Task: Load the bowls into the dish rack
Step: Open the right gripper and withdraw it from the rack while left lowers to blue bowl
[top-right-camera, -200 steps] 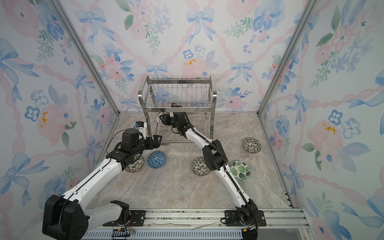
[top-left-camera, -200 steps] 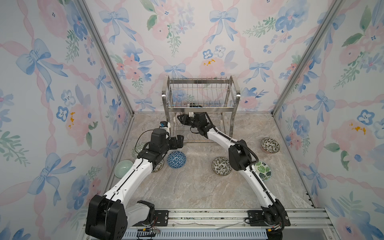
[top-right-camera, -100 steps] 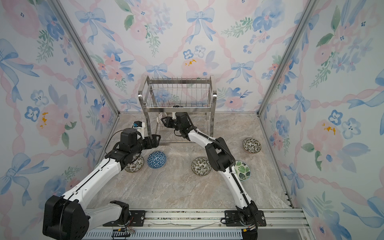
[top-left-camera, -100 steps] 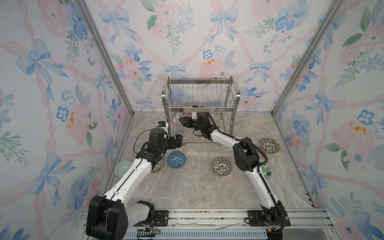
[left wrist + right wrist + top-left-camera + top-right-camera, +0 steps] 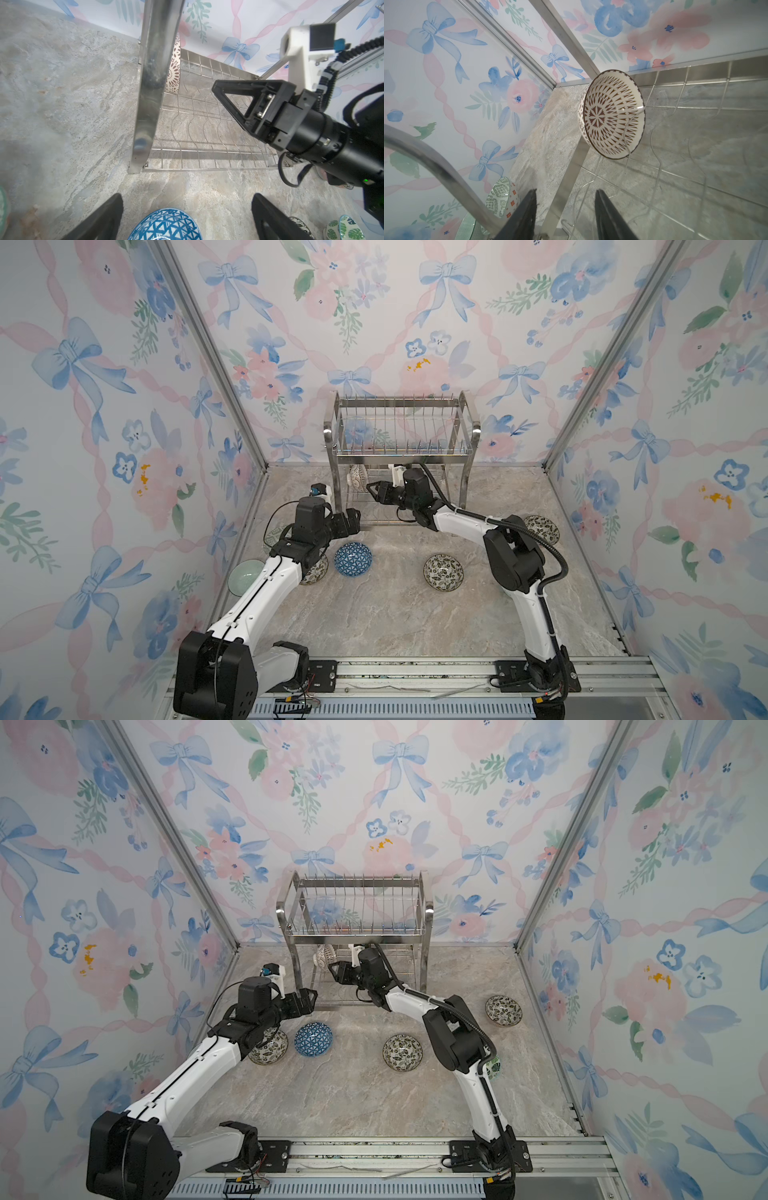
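The dish rack (image 5: 330, 435) (image 5: 291, 915) stands against the back wall. A cream lattice bowl (image 5: 358, 477) (image 5: 326, 955) (image 5: 610, 116) (image 5: 174, 68) stands on edge at the left end of its lower tier. My right gripper (image 5: 370, 489) (image 5: 332, 969) (image 5: 565, 192) is just in front of that bowl, open and empty, clear of it. My left gripper (image 5: 353, 518) (image 5: 309, 998) (image 5: 187, 196) hangs wide open by the rack's front left leg, above and behind a blue-white bowl (image 5: 353, 559) (image 5: 313, 1039) (image 5: 166, 225) lying on the table.
Black-white leafy bowls lie on the table at the middle (image 5: 443, 572), far right (image 5: 541, 529) and under the left arm (image 5: 269, 1048). A pale green bowl (image 5: 244, 576) sits by the left wall. The right arm half hides a green leaf bowl (image 5: 493, 1067).
The right gripper has opened wider and drawn back a little from the cream bowl, which stays standing in the lower tier. The left arm has hardly moved.
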Controlling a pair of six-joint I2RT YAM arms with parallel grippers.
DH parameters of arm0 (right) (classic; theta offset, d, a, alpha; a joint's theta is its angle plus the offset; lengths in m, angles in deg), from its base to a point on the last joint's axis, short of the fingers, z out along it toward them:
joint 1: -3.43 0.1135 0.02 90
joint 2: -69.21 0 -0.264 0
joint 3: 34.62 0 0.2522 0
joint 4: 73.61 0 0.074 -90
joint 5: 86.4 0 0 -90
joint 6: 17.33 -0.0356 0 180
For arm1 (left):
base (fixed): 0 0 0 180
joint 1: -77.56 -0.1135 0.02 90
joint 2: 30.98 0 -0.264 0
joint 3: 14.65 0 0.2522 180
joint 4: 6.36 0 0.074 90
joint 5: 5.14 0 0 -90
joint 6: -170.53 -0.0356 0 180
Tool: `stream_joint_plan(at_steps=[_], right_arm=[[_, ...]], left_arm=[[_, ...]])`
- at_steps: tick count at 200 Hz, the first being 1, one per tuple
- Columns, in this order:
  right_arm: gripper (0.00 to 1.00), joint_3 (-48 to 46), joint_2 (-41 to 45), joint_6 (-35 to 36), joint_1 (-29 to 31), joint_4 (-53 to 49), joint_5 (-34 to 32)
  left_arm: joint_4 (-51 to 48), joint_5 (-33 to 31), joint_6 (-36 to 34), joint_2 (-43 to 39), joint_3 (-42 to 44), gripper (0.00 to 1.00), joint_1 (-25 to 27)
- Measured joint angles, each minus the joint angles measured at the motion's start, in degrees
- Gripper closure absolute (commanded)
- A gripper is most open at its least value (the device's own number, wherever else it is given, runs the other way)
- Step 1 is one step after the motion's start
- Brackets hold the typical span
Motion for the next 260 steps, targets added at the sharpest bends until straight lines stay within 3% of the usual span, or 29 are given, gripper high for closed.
stream_joint_plan(at_steps=[36,69,96,99,107,170,221,260], right_arm=[[0.46,-7.08,5.86,2.08,1.31,0.17,-0.94],[0.30,-12.55,10.88,5.20,2.10,-0.52,-2.19],[0.06,-16.94,15.02,8.15,3.21,-1.49,-3.43],[0.00,-17.40,15.47,8.17,3.32,-1.57,-3.67],[0.04,-18.82,16.83,8.66,3.50,-1.77,-4.02],[0.03,-30.40,30.95,12.85,3.67,-5.88,-8.07],[0.03,-37.20,42.91,14.93,3.65,-7.91,-11.28],[0.04,-41.05,46.23,14.97,3.61,-9.16,-12.33]], left_arm=[[-1.42,1.03,2.54,-0.13,1.64,0.02,-1.20],[-6.29,1.62,3.65,-0.70,2.08,0.02,-2.21],[-11.45,2.71,3.30,-0.55,1.79,0.02,-2.21],[-12.07,2.86,3.13,-0.46,1.68,0.02,-2.21],[-13.79,3.21,2.78,-0.07,1.31,0.02,-2.19],[-20.74,3.17,-0.83,2.51,-1.51,0.02,-1.07],[-21.77,1.84,-3.45,10.29,-3.23,0.10,-0.96],[-22.91,1.01,-5.03,12.83,-3.89,0.16,-1.03]])
